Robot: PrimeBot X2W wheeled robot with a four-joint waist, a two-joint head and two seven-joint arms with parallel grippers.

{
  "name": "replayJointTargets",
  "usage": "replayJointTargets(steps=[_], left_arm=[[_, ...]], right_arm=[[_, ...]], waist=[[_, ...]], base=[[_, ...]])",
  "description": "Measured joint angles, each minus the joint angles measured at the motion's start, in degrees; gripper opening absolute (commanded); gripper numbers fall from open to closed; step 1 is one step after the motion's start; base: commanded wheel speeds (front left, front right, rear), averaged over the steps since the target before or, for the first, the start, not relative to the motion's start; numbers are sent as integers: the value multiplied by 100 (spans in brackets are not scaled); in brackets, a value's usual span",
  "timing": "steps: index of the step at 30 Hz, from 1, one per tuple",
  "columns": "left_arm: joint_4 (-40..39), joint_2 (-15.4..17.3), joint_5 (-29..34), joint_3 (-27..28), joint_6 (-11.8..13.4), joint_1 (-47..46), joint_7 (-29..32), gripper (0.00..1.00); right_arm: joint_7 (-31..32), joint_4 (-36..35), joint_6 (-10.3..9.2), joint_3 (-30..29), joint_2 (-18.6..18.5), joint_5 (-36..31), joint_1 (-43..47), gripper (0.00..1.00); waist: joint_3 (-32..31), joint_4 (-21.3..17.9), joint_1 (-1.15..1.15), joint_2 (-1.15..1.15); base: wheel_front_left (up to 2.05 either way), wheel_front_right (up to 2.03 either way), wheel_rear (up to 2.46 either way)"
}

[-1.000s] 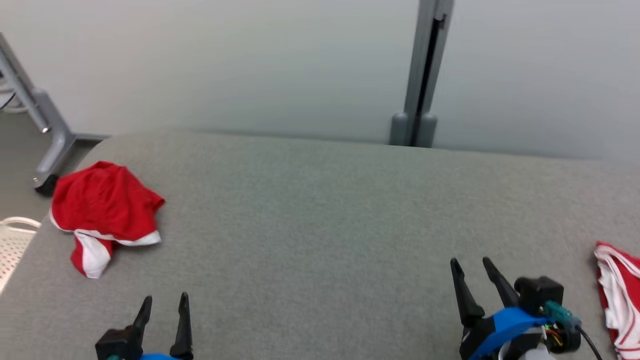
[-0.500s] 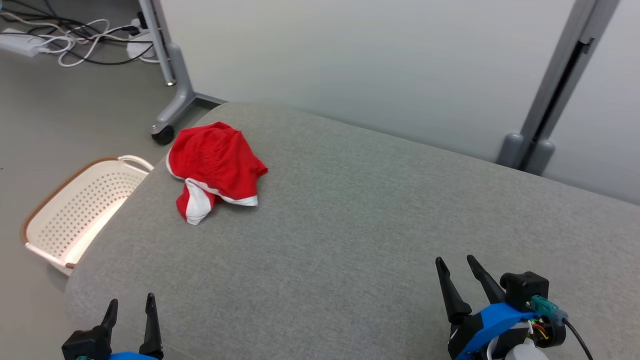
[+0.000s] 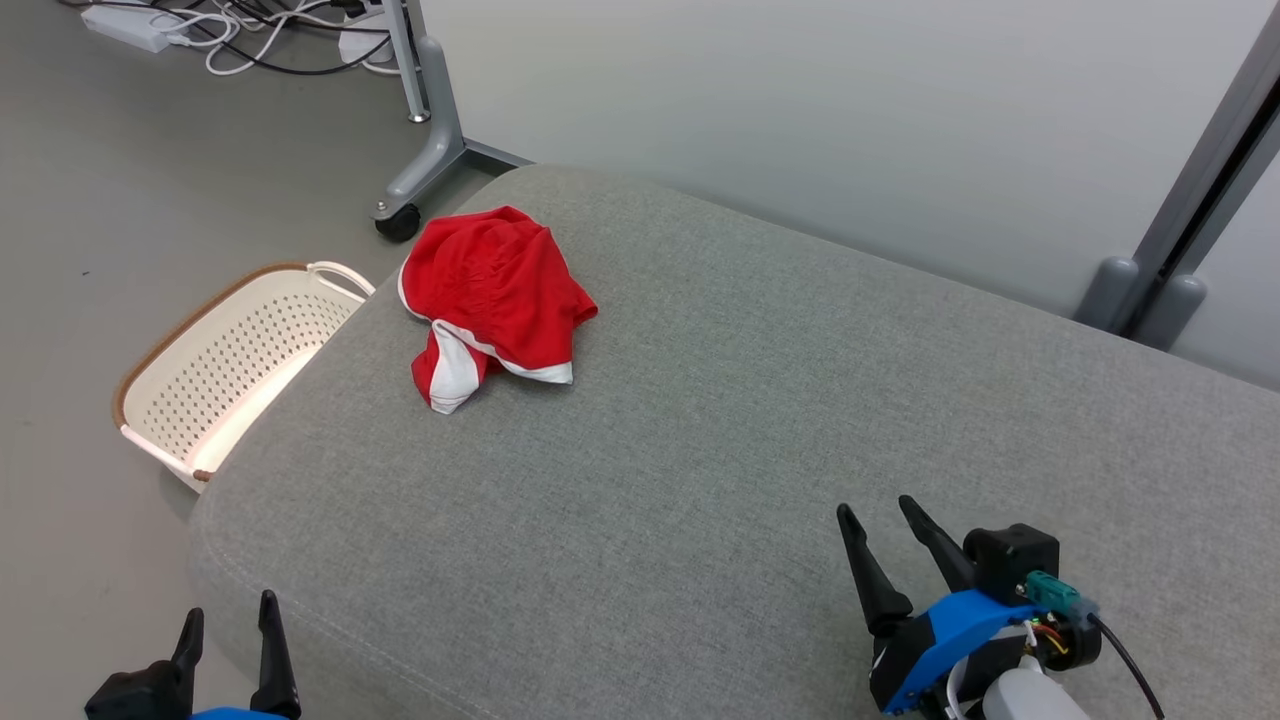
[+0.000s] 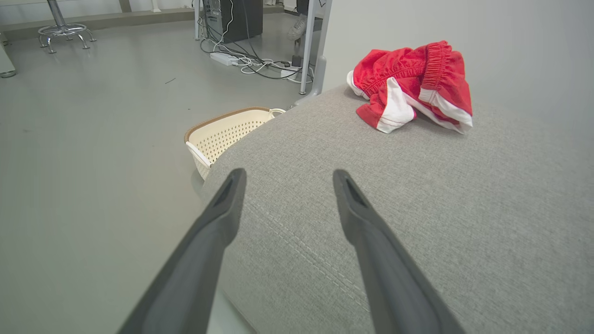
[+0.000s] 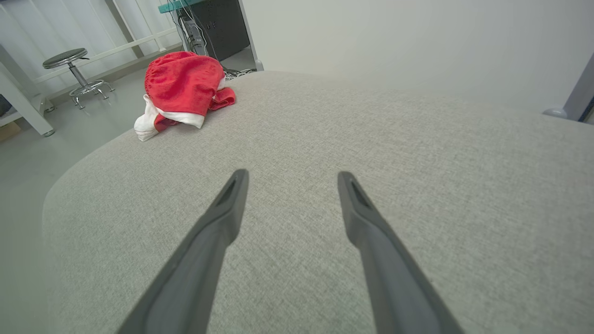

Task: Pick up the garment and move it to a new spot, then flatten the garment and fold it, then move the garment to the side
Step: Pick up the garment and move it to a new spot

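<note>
Garment (image 3: 490, 290) lies unmoved on the cushion (image 3: 700, 450); the view has swung left.

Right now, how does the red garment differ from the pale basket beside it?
The garment is red with white trim, the basket cream with a brown rim. The garment is a soft, crumpled heap; the basket looks rigid and is dotted with holes. The garment lies on the grey cushion near its corner; the basket stands on the floor beside it. Both are on the robot's left.
</note>
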Motion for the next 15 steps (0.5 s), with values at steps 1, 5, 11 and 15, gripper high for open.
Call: replayJointTargets(steps=[1,5,11,15], left_arm=[[18,-7,-19,-2,0,-3,1,100],[166,59,-176,-199,0,-169,0,100],[543,466,-922,-816,2,-994,0,100],[650,829,-1530,-1171,2,-1689,2,100]], right_arm=[[0,2,0,14,1,-2,-4,100],[0,-7,0,-12,1,-93,-16,100],[-1,-138,0,-144,9,-410,-175,100],[-1,-270,0,-86,4,-675,-483,100]], waist=[[11,-2,0,0],[92,-32,0,0],[514,-262,-1,-1],[1018,-624,2,0]], base=[[0,0,0],[0,0,0],[0,0,0],[0,0,0]])
